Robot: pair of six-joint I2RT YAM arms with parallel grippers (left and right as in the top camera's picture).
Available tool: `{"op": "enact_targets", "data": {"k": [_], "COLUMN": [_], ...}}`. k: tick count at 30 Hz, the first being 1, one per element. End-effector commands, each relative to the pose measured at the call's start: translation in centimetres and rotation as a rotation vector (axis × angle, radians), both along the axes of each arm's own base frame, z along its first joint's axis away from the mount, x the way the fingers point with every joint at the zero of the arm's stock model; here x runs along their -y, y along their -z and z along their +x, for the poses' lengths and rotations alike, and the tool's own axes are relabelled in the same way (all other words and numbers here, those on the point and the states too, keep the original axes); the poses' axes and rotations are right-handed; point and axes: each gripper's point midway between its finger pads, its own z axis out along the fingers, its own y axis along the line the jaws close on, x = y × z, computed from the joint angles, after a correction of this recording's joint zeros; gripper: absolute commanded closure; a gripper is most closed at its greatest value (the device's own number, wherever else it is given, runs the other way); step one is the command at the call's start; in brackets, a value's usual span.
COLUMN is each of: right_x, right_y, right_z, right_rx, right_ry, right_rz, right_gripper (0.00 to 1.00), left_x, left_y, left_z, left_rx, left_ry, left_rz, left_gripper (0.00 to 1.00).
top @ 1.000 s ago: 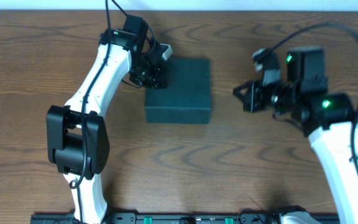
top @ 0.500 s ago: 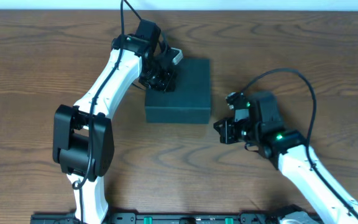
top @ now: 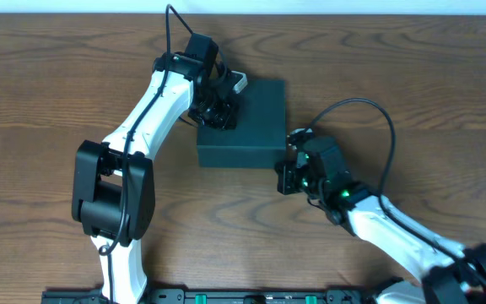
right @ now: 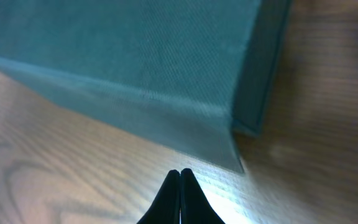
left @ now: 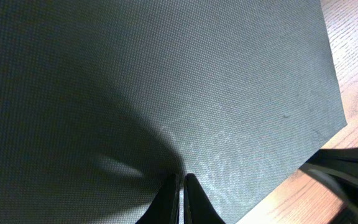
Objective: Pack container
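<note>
The dark teal-green container (top: 247, 127) lies shut on the wooden table (top: 40, 101), its lid flat on top. My left gripper (top: 218, 114) is shut and empty, its tips resting on the left part of the lid, toward its front edge; up close the lid (left: 166, 81) fills the left wrist view under the left gripper (left: 180, 180). My right gripper (top: 287, 176) is shut and empty, low over the table just off the container's front right corner. In the right wrist view the container's corner (right: 232, 134) stands a little ahead of the right gripper (right: 180, 174).
Bare wood surrounds the container. The left arm (top: 142, 118) reaches in from the front left, and the right arm (top: 378, 224) comes in from the front right with its cable looping above it. A black rail (top: 226, 295) runs along the front edge.
My right arm swung from the far right down and leftward to the container's front right corner. The left gripper shifted slightly right onto the lid. The container stayed put.
</note>
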Motion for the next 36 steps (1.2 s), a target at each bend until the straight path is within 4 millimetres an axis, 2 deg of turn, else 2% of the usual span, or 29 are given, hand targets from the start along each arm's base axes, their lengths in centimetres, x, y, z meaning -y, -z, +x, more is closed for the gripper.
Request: {"op": "enact_targets", "data": {"k": [1,6,12,17,20,28,31,33,36], "right_x": [-0.2,0.1,-0.2,-0.3,-2.2,-5.0,-6.2,-6.2,-6.0], "right_y": [1.8,3.0,2.2,2.2,1.6,0.6,-0.5,-1.7,-4.5], "right_z": [0.2,1.6,2.8,2.7,1.6,0.6,-0.6,-1.0,-1.1], "right_rx": [-0.032,-0.026,0.031,0.023,-0.011,0.045,0.022,0.029,0.111], "right_ry": [0.053,0.143,0.16,0.156,0.065,0.008,-0.06,-0.073,-0.108], "right_rz": [-0.008,-0.005,0.016,0.026,0.104,0.117,0.17,0.187,0.188], "right_gripper": [0.98,0.98,0.98,0.98,0.98,0.98,0.98,0.98,0.98], "left_x": [-0.2,-0.2,-0.2,-0.2,-0.2,-0.2,-0.4,-0.8,-1.0], "left_y": [0.2,0.3,0.2,0.2,0.3,0.3,0.0,-0.6,-2.8], "left_z": [-0.2,-0.3,-0.3,-0.3,-0.3,-0.3,-0.8,-1.0,-1.2], "left_rx": [0.0,-0.003,-0.003,-0.004,-0.004,-0.007,-0.022,-0.023,0.016], "left_ry": [0.012,0.012,0.01,0.009,0.01,0.01,0.007,0.002,-0.001], "left_rz": [0.013,0.013,0.013,0.013,0.013,0.014,0.019,0.019,0.006], "left_gripper": [0.94,0.94,0.94,0.94,0.94,0.94,0.94,0.94,0.94]}}
